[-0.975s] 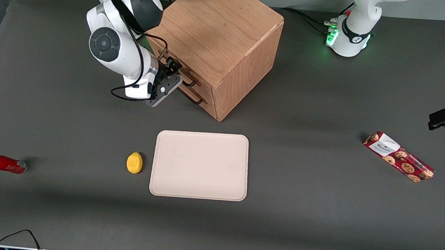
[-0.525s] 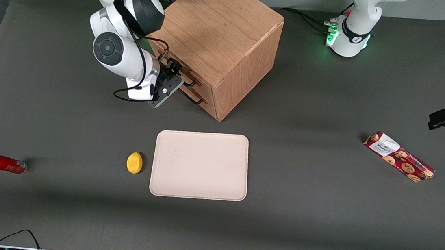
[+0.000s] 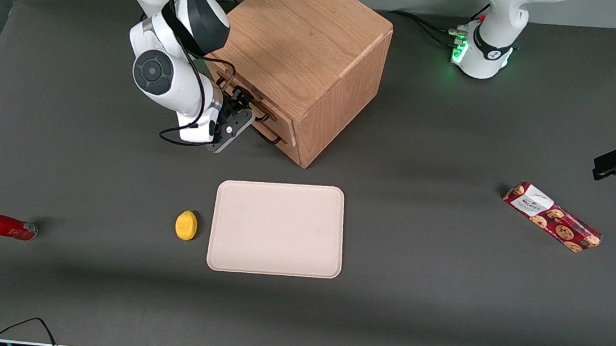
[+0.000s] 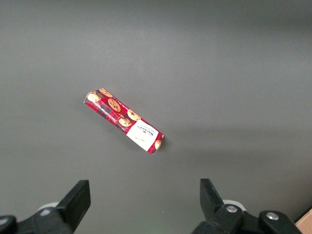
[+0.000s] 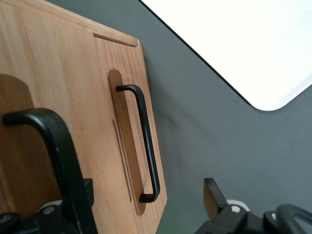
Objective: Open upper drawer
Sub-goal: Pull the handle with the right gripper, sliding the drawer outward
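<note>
The oak cabinet [image 3: 303, 42] stands at the working arm's end of the table. Its upper drawer looks shut. The thin black bar handle of the upper drawer [image 3: 260, 113] sits above the lower drawer's handle [image 3: 273, 137]. My gripper [image 3: 240, 103] is open at the cabinet's front, level with the upper handle. In the right wrist view the upper handle [image 5: 53, 141] is close up, right beside one finger [image 5: 83, 195]. The other finger [image 5: 212, 192] is over the table. The lower handle [image 5: 148, 146] shows between them, farther off. The gripper [image 5: 147, 190] holds nothing.
A beige tray [image 3: 278, 228] lies nearer the front camera than the cabinet, with a yellow lemon [image 3: 186, 225] beside it. A red bottle [image 3: 2, 226] lies at the working arm's end. A red cookie box [image 3: 551, 216] [image 4: 124, 120] lies toward the parked arm's end.
My gripper and wrist have moved down a little at the cabinet's front. The drawers have not moved.
</note>
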